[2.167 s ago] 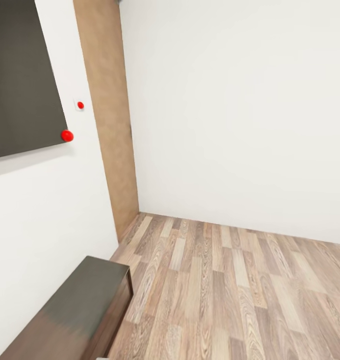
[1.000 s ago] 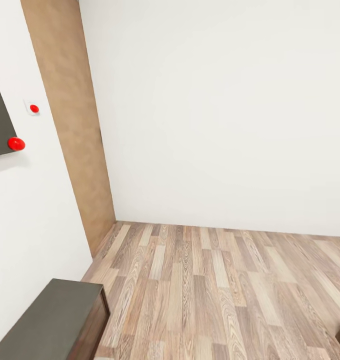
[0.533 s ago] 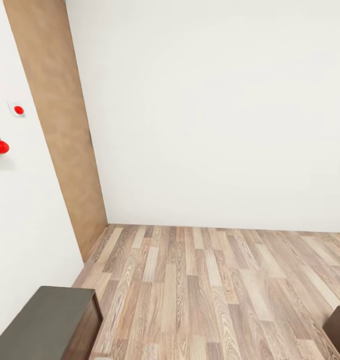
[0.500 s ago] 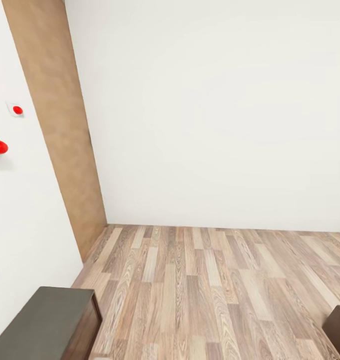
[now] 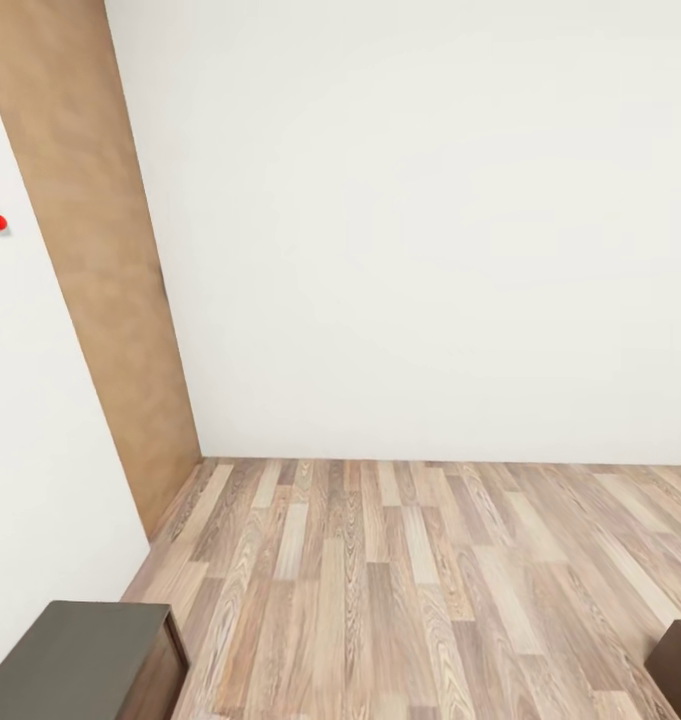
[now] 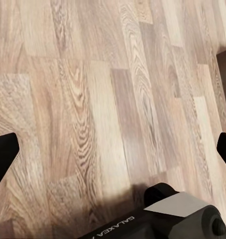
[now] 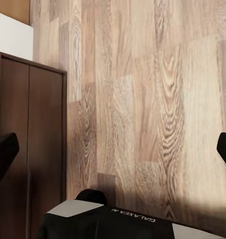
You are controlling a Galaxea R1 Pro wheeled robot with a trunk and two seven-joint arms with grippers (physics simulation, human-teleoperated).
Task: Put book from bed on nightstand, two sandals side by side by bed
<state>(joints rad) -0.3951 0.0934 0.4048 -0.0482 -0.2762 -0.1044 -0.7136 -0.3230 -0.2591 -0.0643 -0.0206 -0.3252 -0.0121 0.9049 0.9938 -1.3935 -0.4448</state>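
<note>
The left gripper [image 6: 113, 154] hangs above the wood floor [image 6: 93, 99], fingers spread wide. The right gripper [image 7: 113, 149] does likewise. The fingertips are seemingly cut off at the frame edges.

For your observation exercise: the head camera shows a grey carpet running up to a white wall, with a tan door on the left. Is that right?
One detail is wrong. In the head view the floor is light wood planks, not grey carpet. It does run up to the white wall, with the tan door on the left.
</note>
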